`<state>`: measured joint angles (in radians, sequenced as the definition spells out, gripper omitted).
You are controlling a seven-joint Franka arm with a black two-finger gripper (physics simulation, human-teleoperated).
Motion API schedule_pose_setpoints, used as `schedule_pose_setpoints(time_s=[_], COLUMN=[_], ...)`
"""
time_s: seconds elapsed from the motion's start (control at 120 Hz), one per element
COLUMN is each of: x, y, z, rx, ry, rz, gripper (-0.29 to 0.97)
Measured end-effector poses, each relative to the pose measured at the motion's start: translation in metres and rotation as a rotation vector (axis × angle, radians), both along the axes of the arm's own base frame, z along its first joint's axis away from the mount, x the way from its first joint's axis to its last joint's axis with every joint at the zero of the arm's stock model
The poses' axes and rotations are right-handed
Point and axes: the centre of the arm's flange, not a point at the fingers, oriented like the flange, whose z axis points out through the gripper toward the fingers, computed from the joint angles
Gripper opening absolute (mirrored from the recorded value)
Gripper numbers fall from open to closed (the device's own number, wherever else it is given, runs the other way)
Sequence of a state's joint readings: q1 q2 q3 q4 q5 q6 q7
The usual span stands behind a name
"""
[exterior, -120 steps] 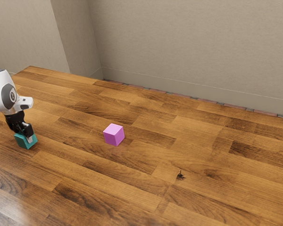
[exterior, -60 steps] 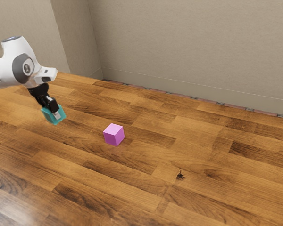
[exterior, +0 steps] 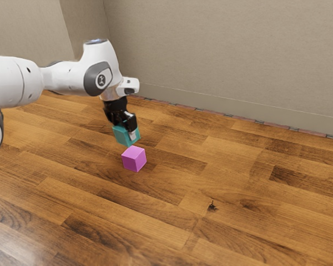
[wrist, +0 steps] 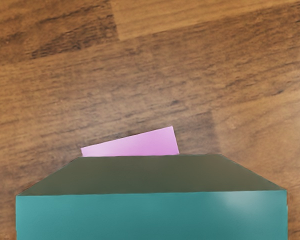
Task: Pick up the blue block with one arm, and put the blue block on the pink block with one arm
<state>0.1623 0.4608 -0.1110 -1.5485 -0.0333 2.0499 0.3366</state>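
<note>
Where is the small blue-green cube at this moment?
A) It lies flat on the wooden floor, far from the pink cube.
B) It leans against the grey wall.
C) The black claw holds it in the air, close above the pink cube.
C: the black two-finger claw grips the small blue-green cube clear of the wooden floor, just above the pink cube.

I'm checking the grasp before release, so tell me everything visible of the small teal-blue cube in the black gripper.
The small teal-blue cube is plain, smooth and sharp-edged, with no markings. It hangs in the air, clamped from two sides by the black two-finger gripper, the one thing touching it. It is just above the pink cube and apart from it; in the wrist view the pink cube peeks out past its edge.
</note>
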Motion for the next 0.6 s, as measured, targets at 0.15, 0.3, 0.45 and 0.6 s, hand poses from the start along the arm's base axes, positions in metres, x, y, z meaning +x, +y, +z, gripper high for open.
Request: schedule_pose_setpoints(time_s=[0.15, 0.3, 0.45, 0.6], x=[0.01, 0.016, 0.021, 0.019], y=[0.003, 0.005, 0.006, 0.001], z=[-0.016, -0.025, -0.03, -0.038], rx=[0.007, 0.005, 0.004, 0.009], ry=[0.025, 0.034, 0.04, 0.056], rz=[0.12, 0.225, 0.307, 0.358], gripper=[0.35, 0.35, 0.35, 0.36])
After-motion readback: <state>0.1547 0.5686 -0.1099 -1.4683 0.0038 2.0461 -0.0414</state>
